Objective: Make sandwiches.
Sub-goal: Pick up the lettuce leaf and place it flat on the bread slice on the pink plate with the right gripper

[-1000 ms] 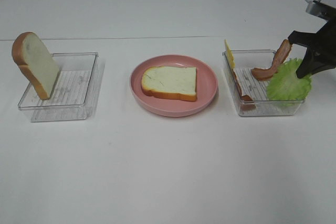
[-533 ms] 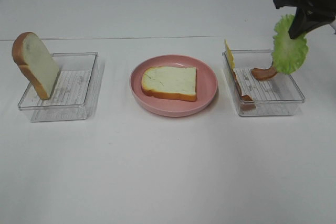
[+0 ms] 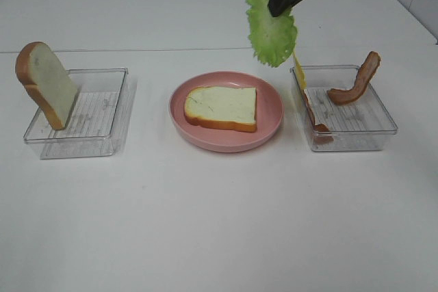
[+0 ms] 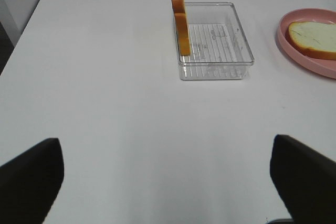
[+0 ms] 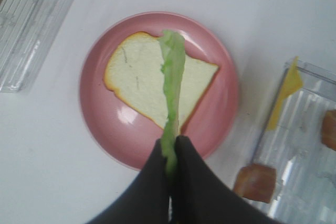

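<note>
nearest, the white bench (image 3: pixel 219 230) is seen bare, and in the left wrist view the left gripper (image 4: pixel 167 177) is held above it with its jaws spread wide, only bench surface showing between the two dark fingertips (image 4: pixel 29 174). further back, three holders are set in a row. at the left a clear tray (image 3: pixel 75 150) is placed, and a bread slice (image 3: pixel 46 85) is stood tilted at its left end, crust uppermost. in the middle a pink plate (image 3: pixel 226 143) is set, with a second bread slice (image 3: pixel 220 107) laid flat on it. at the right a second clear tray (image 3: pixel 356 143) is placed. a yellow cheese slice (image 3: pixel 299 73) is stood on edge along its left wall, a bacon strip (image 3: pixel 318 126) is propped at the same wall nearer the front, and a curved bacon strip (image 3: pixel 356 85) is rested at the far right corner with one end raised over the rim. farthest and highest, the right gripper (image 3: pixel 279 5) is seen with its jaws closed on the top edge of a ruffled green lettuce leaf (image 3: pixel 272 32), which is hung in the air, clear of everything below. in the right wrist view the leaf is seen edge-on over the flat slice on the plate.
</note>
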Controlling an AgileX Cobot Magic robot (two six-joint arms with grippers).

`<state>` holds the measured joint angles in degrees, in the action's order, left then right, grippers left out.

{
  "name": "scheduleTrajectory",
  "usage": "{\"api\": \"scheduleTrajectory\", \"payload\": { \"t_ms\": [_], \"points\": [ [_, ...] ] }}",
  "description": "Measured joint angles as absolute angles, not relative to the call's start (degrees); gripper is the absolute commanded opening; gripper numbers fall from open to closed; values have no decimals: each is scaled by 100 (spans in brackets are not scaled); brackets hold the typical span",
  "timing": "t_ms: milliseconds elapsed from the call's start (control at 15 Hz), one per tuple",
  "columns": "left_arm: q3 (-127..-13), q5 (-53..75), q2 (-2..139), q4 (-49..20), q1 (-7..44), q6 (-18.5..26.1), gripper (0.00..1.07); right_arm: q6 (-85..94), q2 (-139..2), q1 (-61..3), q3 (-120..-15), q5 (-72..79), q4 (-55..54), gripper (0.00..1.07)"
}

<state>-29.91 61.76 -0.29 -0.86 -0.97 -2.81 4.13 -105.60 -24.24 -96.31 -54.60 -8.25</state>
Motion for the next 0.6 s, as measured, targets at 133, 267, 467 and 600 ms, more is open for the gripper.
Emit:
{"api": "scheduleTrajectory", "payload": {
  "t_ms": [133,267,467,600],
  "points": [
    [-2991,6176,-29,-86,-97,-281,101,350,-10886,-2865,-9631,-5237,-837,0],
    [-2991,6176,-29,-86,-97,-281,101,344,-11178,-3094,-9631,-4933,-922,0],
    [-2991,6176,-29,-86,-97,-281,101,424,-11631,-3174,-9631,-4486,-1421,0],
    [-2991,6176,-29,-86,-97,-281,101,539,-11872,-3174,-9631,-4234,-1633,0]
  ]
}}
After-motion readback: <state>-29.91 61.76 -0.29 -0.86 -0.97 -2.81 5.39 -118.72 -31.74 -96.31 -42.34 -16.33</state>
